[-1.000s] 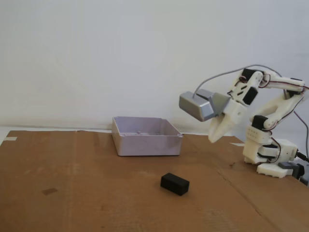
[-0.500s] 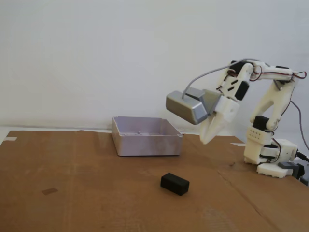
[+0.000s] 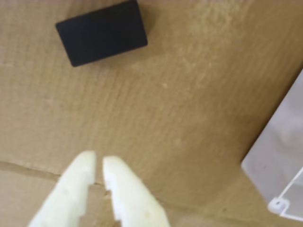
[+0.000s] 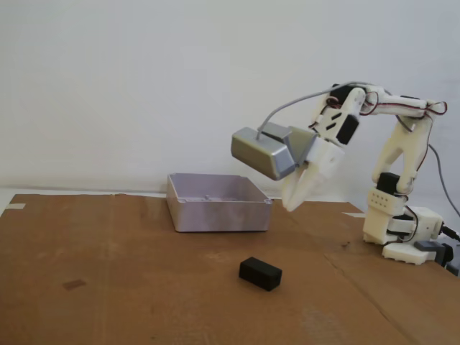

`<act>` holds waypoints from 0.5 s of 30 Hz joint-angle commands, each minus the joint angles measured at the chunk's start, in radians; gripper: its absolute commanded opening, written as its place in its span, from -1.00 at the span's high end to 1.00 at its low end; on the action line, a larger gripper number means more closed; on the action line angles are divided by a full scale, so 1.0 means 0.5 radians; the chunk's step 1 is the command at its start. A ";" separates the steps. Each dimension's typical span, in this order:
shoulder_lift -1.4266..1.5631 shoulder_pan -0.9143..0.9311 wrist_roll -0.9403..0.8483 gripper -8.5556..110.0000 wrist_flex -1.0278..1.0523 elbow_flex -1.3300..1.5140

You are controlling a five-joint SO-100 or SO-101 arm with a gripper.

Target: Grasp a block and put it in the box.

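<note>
The small black block [image 4: 259, 273] lies on the brown cardboard, in front of and to the right of the pale lilac-grey box [image 4: 217, 202]. My gripper [image 4: 290, 204] hangs in the air above the cardboard, up and right of the block and close to the box's right corner. Its white fingers are nearly together with nothing between them. In the wrist view the block [image 3: 101, 32] is at the top left, the gripper [image 3: 98, 163] at the bottom, and a corner of the box [image 3: 280, 170] at the right edge.
Cardboard [image 4: 129, 287] covers the table. The arm's white base [image 4: 402, 233] stands at the right, with a cable looping over the arm. A grey camera housing [image 4: 262, 152] rides on the gripper. A small dark mark [image 4: 73, 284] lies at the left.
The arm has reached out leftward and slightly up, carrying the gripper from near its base towards the box and block. Block and box have not moved.
</note>
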 commanded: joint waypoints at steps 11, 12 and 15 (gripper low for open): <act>-0.236 -0.055 -0.252 0.86 -0.080 -0.552; -0.267 -0.055 -0.252 0.86 -0.080 -0.571; -0.353 -0.061 -0.252 0.86 -0.080 -0.638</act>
